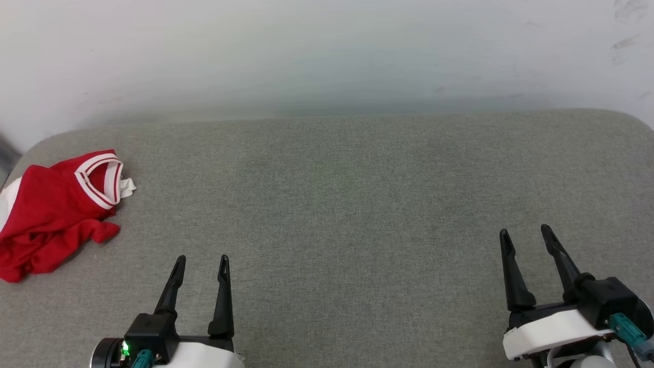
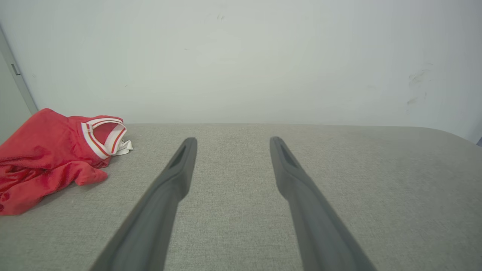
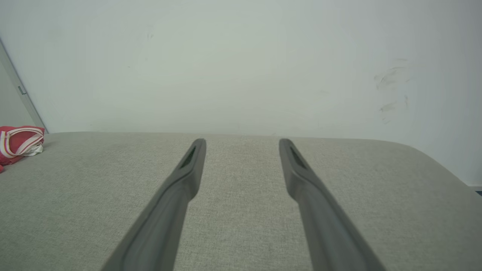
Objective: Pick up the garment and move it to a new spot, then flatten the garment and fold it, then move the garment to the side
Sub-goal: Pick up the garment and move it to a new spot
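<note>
The left gripper (image 1: 202, 258) and the right gripper (image 1: 525, 230) each carry two long, slim black fingers (image 2: 180, 169) that taper to narrow tips, with a small slot just below each tip. The fingers spring from black blocks set on smooth white wrist casings (image 1: 552, 327). A teal connector (image 1: 627, 329) sits on each wrist, and a small green light (image 1: 125, 349) glows on the left one.

A plain, lab-like room; grey fabric-covered table (image 1: 357, 204) against a scuffed white wall (image 1: 327, 51).
</note>
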